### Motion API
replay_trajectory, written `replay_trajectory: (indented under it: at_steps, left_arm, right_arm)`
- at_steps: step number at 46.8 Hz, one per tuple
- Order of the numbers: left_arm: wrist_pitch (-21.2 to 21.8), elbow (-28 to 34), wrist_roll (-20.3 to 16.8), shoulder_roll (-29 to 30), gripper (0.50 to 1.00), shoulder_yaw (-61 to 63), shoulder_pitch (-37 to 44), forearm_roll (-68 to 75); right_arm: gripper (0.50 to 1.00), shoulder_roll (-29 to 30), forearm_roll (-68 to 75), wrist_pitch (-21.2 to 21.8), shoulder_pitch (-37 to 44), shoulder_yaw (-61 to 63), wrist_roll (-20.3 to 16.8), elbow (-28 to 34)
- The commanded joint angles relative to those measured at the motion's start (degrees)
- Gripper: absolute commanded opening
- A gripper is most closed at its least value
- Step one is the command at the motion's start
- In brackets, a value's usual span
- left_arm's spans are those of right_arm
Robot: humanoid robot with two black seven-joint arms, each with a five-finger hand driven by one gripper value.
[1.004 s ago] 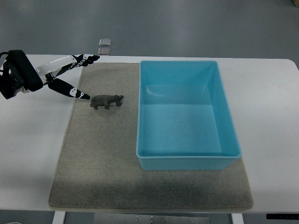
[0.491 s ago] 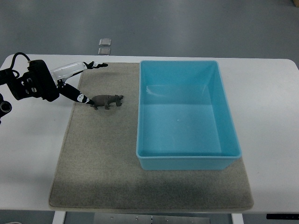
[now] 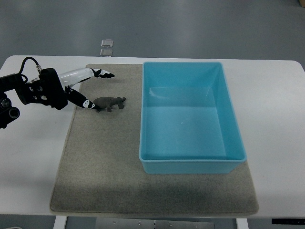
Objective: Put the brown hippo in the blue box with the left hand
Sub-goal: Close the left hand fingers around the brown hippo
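Observation:
A small brown hippo (image 3: 109,103) stands on the grey mat (image 3: 105,157), left of the blue box (image 3: 190,117). The box is open-topped and empty. My left hand (image 3: 90,88) comes in from the left edge with fingers spread. Its thumb tip (image 3: 86,104) is right beside the hippo's rear end, and the other fingers (image 3: 101,73) reach out above and behind the hippo. The hand holds nothing. The right arm is out of view.
The mat lies on a white table (image 3: 33,157). Two small clear squares (image 3: 106,46) lie on the floor past the table's far edge.
My left hand has moved right, toward the hippo, and its thumb now sits at the hippo's rear. The hippo has not moved.

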Motion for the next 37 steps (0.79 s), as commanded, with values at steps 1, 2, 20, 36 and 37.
replay_trajectory:
  at_steps: [1, 2, 20, 36, 37]
  left_arm:
    - [0.2, 0.3, 0.0, -0.4, 0.87, 0.0, 0.1, 0.2]
    - [0.2, 0.4, 0.0, -0.5, 0.866, 0.1, 0.1, 0.2]
    - [2.1, 0.9, -0.1, -0.7, 0.823, 0.4, -0.2, 5.6]
    - [2.2, 0.9, -0.2, -0.7, 0.786, 0.4, -0.1, 8.3]
    - [2.2, 1.0, -0.2, -0.7, 0.786, 0.4, -0.1, 8.5]
  right_arm:
    - [0.936, 0.0, 0.0, 0.0, 0.0, 0.0, 0.0, 0.0]
    - [0.936, 0.0, 0.0, 0.0, 0.0, 0.0, 0.0, 0.0]
    - [0.936, 0.0, 0.0, 0.0, 0.0, 0.0, 0.0, 0.0]
    - [0.936, 0.0, 0.0, 0.0, 0.0, 0.0, 0.0, 0.0]
    - [0.936, 0.0, 0.0, 0.0, 0.0, 0.0, 0.0, 0.0]
